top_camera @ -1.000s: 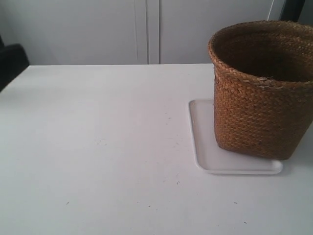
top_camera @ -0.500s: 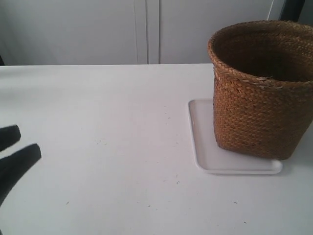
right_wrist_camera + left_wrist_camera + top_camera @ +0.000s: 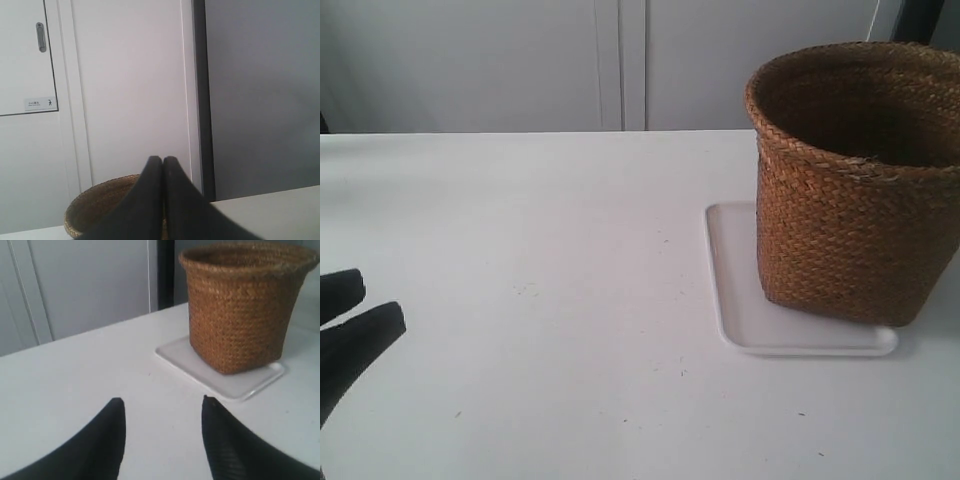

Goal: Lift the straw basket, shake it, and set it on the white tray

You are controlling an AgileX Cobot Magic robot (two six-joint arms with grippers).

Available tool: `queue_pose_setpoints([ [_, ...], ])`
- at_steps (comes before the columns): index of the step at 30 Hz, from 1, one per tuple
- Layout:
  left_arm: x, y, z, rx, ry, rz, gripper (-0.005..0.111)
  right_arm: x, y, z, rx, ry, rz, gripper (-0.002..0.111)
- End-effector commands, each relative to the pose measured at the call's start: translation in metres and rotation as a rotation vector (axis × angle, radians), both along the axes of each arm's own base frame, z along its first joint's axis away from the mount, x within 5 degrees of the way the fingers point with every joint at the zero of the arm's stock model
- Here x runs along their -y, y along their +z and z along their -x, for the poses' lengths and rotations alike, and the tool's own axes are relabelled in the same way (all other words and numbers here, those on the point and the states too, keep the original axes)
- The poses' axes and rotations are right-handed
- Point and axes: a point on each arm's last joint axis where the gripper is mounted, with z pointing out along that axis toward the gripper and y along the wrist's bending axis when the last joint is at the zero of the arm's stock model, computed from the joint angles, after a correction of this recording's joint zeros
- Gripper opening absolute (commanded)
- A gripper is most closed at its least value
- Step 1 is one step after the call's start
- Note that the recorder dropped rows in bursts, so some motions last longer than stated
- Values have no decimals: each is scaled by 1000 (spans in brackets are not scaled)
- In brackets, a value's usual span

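The straw basket (image 3: 855, 200) stands upright on the white tray (image 3: 735, 290) at the exterior view's right, covering most of it. My left gripper (image 3: 360, 308) enters at that view's lower left edge, open, low over the table and far from the basket. In the left wrist view the open left gripper (image 3: 162, 400) has only bare table between its fingers, with the basket (image 3: 240, 310) and tray (image 3: 235, 382) well beyond it. My right gripper (image 3: 163, 160) is shut with nothing between its fingers; the basket's rim (image 3: 95, 205) shows behind it.
A white table (image 3: 540, 250) carries everything. Pale cabinet doors (image 3: 620, 60) stand behind its far edge. The tray's bare strip lies on the basket's side toward the left gripper.
A dark shape at the exterior view's far left edge is gone and the left gripper has come in at the lower left, then sunk slightly. Basket and tray have not moved.
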Motion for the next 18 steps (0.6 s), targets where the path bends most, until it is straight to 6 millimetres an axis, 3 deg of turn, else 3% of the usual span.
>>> queue_pose_setpoints([
  [1,-22,-36,-3,-206,208,-31,52,0,0,0,-4,-8,1,0],
  [3,-41,-55,0,-213,384,11,52,0,0,0,-4,-8,1,0],
  [5,-50,-59,8,-188,459,29,52,0,0,0,-4,-8,1,0],
  [11,-57,-75,31,-239,497,-115,52,0,0,0,-4,-8,1,0],
  [18,-57,-78,32,-259,492,-151,52,0,0,0,-4,-8,1,0],
])
